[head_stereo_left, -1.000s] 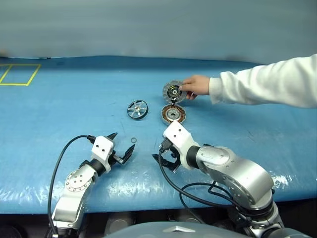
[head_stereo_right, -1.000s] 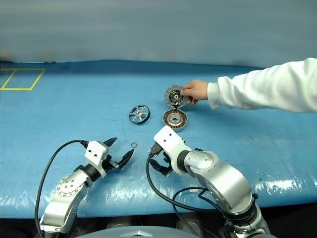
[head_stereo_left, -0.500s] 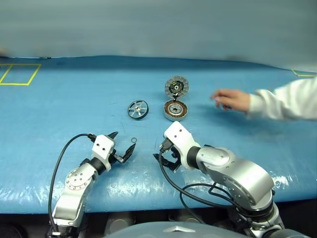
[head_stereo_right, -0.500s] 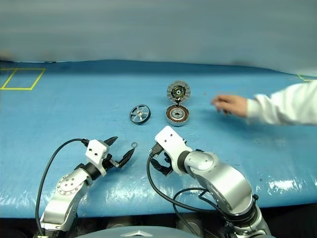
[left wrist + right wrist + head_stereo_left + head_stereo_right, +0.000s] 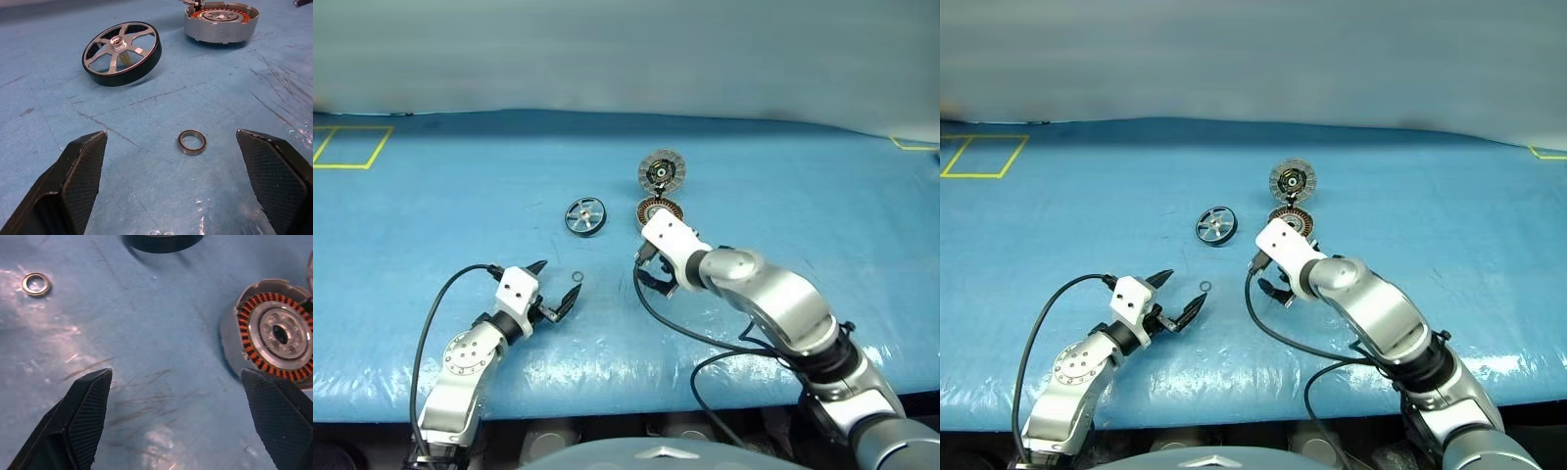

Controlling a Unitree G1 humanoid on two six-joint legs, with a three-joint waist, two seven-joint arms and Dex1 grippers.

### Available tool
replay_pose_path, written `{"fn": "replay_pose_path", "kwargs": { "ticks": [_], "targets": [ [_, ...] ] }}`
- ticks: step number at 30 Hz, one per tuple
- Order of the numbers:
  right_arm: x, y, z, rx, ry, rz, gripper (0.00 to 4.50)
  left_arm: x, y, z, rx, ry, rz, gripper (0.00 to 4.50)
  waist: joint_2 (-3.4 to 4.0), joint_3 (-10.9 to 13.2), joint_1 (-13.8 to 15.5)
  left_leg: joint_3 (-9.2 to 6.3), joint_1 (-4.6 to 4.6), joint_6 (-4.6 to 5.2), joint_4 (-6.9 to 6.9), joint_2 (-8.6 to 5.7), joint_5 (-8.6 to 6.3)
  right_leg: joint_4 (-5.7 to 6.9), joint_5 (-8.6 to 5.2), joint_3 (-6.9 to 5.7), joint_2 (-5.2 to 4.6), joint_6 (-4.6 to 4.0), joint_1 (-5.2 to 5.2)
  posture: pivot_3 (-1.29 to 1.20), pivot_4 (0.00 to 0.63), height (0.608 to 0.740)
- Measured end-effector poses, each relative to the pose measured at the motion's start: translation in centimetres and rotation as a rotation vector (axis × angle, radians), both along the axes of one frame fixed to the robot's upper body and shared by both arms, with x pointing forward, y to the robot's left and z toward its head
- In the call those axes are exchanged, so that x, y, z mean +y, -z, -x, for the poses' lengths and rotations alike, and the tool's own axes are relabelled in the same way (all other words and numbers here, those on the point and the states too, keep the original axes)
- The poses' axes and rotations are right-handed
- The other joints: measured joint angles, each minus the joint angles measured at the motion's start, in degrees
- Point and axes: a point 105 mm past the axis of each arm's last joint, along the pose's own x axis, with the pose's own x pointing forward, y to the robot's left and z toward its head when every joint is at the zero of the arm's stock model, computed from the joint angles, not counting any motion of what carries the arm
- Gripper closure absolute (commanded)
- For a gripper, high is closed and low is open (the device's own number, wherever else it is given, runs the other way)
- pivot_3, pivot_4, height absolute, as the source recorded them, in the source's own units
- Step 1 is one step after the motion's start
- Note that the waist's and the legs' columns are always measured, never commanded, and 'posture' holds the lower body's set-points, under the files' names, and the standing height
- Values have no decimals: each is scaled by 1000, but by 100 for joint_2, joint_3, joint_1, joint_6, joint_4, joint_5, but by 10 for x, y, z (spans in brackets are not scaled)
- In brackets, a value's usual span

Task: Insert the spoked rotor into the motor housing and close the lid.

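A blue-covered counter point(image 5: 431, 215) carried all the parts, and the housing point(image 5: 1293, 220) was taken as the landmark. It stood upright with its top open, a ring of copper windings being seen around a silver hub in the right wrist view point(image 5: 274, 335). The lid point(image 5: 662, 170) was seen just behind the housing, tipped up on edge with its ribbed face toward the camera; whether it touched the housing could not be told. The rotor point(image 5: 584, 216) lay to the left of the housing and apart from it, slightly tilted, its silver spokes facing up point(image 5: 122, 51). A small metal ring point(image 5: 577, 276) lay flat on the counter nearer the robot than the housing and to its left, well apart from the rotor. The left hand point(image 5: 555, 290) was held low, close by that ring, its fingers point(image 5: 80, 171) spread wide to either side of the ring and nothing gripped between them. The right hand point(image 5: 1278, 286) was held just in front of the housing, its white body partly covering the housing's near rim; its fingers point(image 5: 90, 406) were likewise spread wide and nothing was held.
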Motion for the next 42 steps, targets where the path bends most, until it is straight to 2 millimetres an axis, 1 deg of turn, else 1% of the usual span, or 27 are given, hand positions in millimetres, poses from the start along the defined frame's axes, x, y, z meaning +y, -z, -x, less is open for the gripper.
{"fn": "replay_pose_path", "kwargs": {
  "ticks": [5,7,10,14,18,22,23,24,27,29,31,34,38,42],
  "targets": [
    [-7,6,-39,-61,34,63,79,-3,1,1,2,10,8,0,1,1,1,7,-1,3,1,-2,-1,0,5,7,0,9,0,0,150,740],
    [-9,8,-51,-86,39,86,79,-3,1,1,0,11,8,0,1,1,2,8,-1,4,1,-2,-2,0,6,8,0,10,-1,0,150,740],
    [-9,13,-61,-100,37,91,79,-3,1,2,-2,12,9,0,2,1,4,8,-1,4,0,-1,-2,1,7,8,0,11,0,0,150,740],
    [-8,23,-68,-86,31,93,79,-3,2,3,0,13,10,0,4,3,3,10,-1,4,1,0,-2,2,8,9,-1,13,-1,0,150,740],
    [-1,25,-69,-74,4,77,79,-4,2,3,0,16,11,0,6,4,2,10,0,4,1,1,-2,4,8,8,-1,13,-1,0,150,740],
    [-1,28,-69,-37,2,68,79,-4,2,3,-1,17,12,0,6,4,-1,10,0,4,6,1,-2,7,9,9,-1,13,0,0,150,740],
    [-1,29,-69,-21,7,57,468,-4,2,3,0,17,12,0,7,4,-1,10,1,4,6,1,-2,8,9,9,-2,13,1,0,150,740],
    [-1,28,-69,-4,16,44,657,-4,2,3,0,18,12,0,6,3,-1,9,3,4,7,2,-2,9,9,8,-1,13,4,0,150,740],
    [-5,24,-70,32,43,32,1673,-5,2,3,-1,19,13,0,6,3,12,8,6,4,7,2,-2,9,9,6,-2,13,7,0,150,740],
    [-5,23,-67,55,44,19,2285,-5,3,3,-1,19,13,0,6,2,13,8,7,4,7,2,-2,9,9,7,-2,13,8,0,150,740],
    [-2,23,-59,73,39,4,2518,-5,3,3,-2,19,13,0,2,-3,14,8,13,4,6,3,-2,9,8,6,-2,12,13,0,150,740],
    [5,25,-43,92,26,-12,2547,-4,3,4,-3,18,13,0,2,-10,2,8,17,4,4,5,-2,10,8,7,-2,11,14,0,150,740],
    [21,29,-12,130,16,-56,2547,-4,4,6,-1,15,13,0,-7,-21,-12,5,21,3,1,9,-3,11,4,4,-2,5,16,0,150,740],
    [33,32,13,162,19,-81,2547,-2,6,8,7,10,12,0,-12,-25,-12,5,24,2,2,7,-2,11,2,2,-5,2,18,0,150,740]
  ]
}}
